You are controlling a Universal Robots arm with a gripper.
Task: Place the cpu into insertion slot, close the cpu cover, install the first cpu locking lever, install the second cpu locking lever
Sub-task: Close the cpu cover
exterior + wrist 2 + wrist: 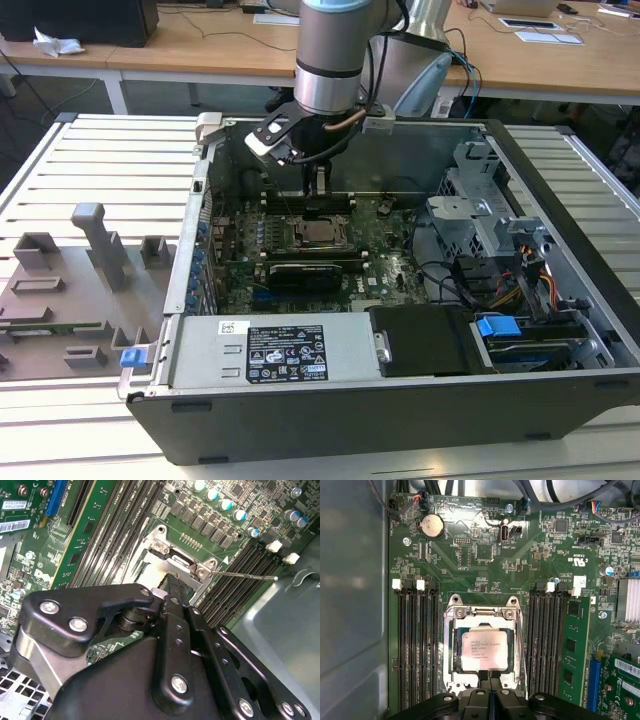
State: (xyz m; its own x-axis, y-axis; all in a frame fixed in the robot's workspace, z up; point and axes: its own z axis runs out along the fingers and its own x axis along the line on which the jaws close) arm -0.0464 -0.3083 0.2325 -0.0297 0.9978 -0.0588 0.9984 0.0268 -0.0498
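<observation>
The cpu (481, 650) sits in insertion slot (456, 652), btwn RAM slots (415, 645).

surface: slatted table (110, 160) | bears: open computer case (400, 410) | beside it: grey fixture plate (50, 310)

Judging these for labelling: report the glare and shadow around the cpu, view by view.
First wrist view: even light on the cpu, no glare, the dark end effector at its edge. Second wrist view: the cpu cover gleams pale beside the black end effector. Exterior view: the insertion slot sits in dim light under the arm.
</observation>
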